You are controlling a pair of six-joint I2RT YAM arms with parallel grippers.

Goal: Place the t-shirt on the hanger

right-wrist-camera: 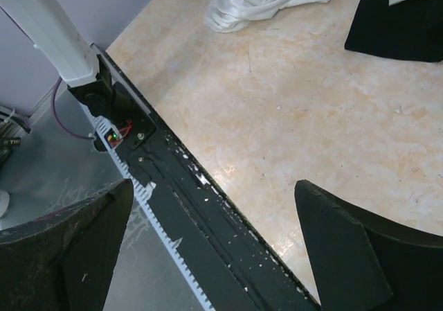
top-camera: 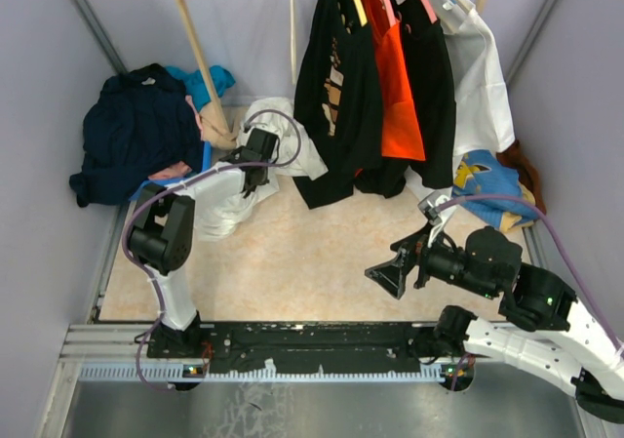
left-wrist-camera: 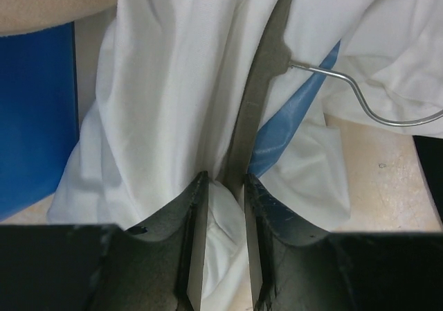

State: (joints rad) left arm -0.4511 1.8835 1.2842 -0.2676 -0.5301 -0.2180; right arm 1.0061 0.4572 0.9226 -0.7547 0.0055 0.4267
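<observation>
Light: bright, even, diffuse.
Shadows: faint, soft-edged.
Glare: t-shirt [left-wrist-camera: 159,117] nearly blown out, left wrist view, 10 o'clock.
Sheen: table [right-wrist-camera: 311,103], pale patch toward 7 o'clock.
Edges: overhead view, walls [top-camera: 58,116] splay outward.

We see the t-shirt [top-camera: 216,214], white with a strip of blue print showing between its folds, crumpled in a heap on the left part of the table [top-camera: 322,253]. The hanger [left-wrist-camera: 257,89] lies among those folds, its dark grey arm crossing the cloth and its silver wire hook [left-wrist-camera: 360,96] curling out sideways over the fabric.
</observation>
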